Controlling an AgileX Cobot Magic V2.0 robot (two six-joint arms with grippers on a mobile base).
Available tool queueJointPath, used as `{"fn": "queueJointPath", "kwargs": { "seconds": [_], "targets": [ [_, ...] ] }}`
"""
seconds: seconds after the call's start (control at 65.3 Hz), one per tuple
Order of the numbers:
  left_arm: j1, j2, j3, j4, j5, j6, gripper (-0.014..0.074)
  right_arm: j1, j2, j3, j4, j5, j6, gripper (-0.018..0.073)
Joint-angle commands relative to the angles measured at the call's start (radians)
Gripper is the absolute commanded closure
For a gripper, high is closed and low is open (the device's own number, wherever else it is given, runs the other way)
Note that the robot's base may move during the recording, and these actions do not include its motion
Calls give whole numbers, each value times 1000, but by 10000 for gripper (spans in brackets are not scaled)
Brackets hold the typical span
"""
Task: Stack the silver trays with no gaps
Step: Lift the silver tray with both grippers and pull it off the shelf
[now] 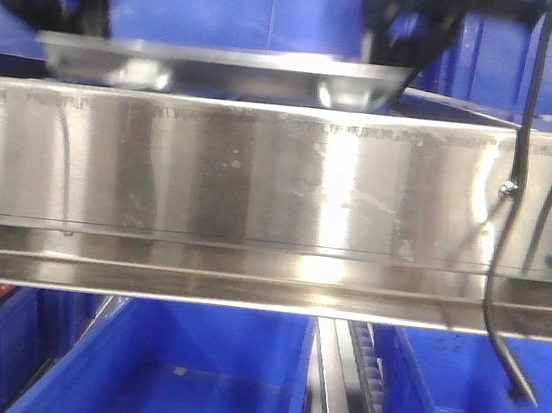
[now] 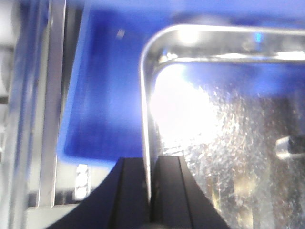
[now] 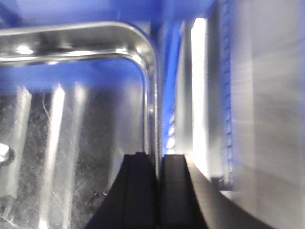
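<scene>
From the front, the shallow shiny stainless-steel tray hangs roughly level just above and behind the long polished steel rail, with deep blue plastic bins behind and below that rail. At the left wrist, the left gripper pinches the tray's left rim, fingers nearly together. At the right wrist, the right gripper clamps its right rim likewise.

left hand: matte black, wedge-shaped | right hand: matte black, wedge-shaped | cable: thin, black
</scene>
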Motion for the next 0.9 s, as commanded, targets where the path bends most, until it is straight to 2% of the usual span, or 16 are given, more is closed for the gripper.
{"fn": "queueJointPath", "kwargs": {
  "seconds": [0.0,0.077,0.214,0.337,0.536,0.705,0.889],
  "targets": [
    [-44,-54,-17,-16,-6,-36,613,6,-65,-18,-38,-12,-10,643],
    [-73,-80,-17,13,-6,-78,613,16,-98,-18,-68,-9,-10,643],
    [-142,-130,-17,130,4,-188,613,36,-151,-12,-126,12,28,643],
    [-190,-177,-17,165,4,-230,613,46,-218,23,-152,16,51,643],
    [-228,-236,-17,189,4,-258,613,46,-345,122,-158,-16,62,643],
    [-273,-243,-72,215,13,-260,613,110,-416,129,-246,-22,105,634],
    [-297,-243,-141,274,60,-276,613,126,-428,129,-250,-14,114,634]
  ]
}}
